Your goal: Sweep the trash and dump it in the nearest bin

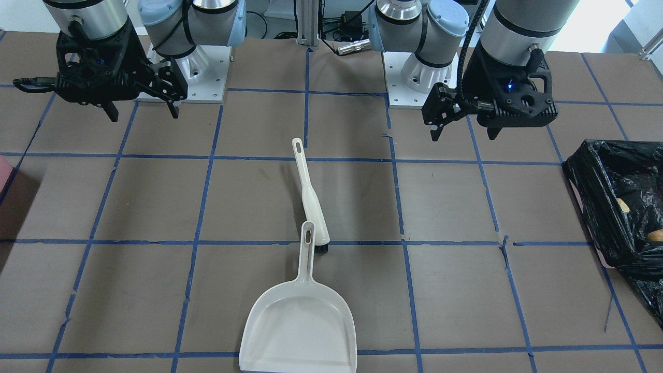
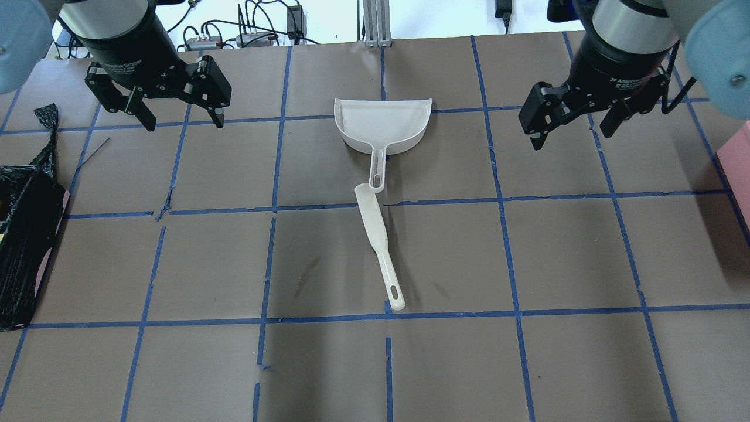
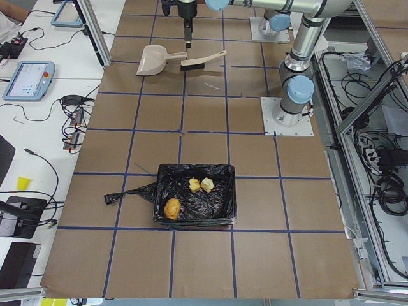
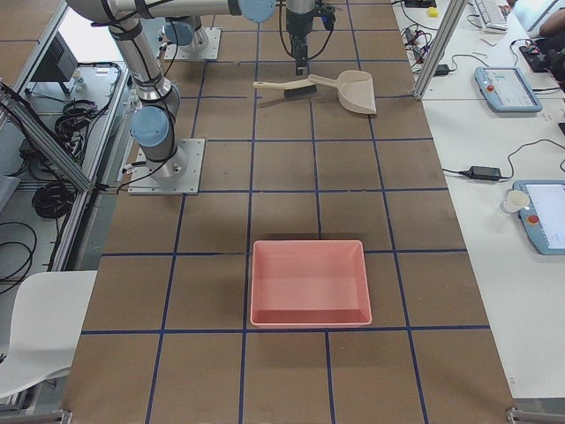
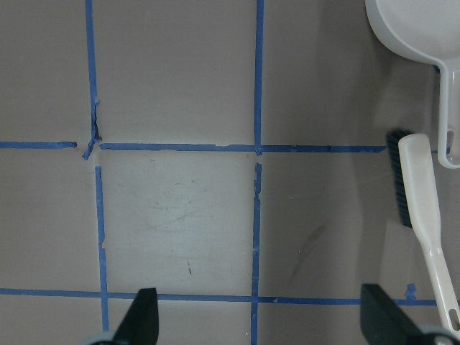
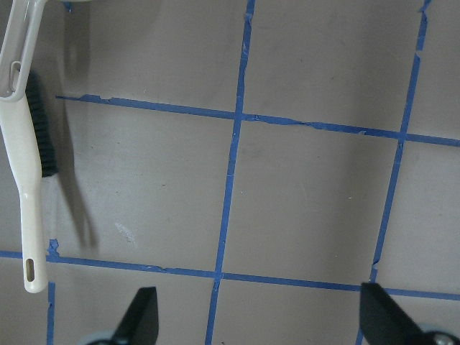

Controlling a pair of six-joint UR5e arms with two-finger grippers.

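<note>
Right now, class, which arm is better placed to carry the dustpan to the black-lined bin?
Left, probably. The bin sits beyond the left gripper, on its side; the right gripper hangs at the opposite side. Both are open and about equally far from the dustpan.

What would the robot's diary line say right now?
left hand open, empty | right hand open, empty | brush, dustpan lying on table | trash in bin

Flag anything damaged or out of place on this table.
The blue grid tape is torn and peeling at several crossings. The bin has a loose tail of its black bag trailing outside it. Nothing looks spilled.
</note>
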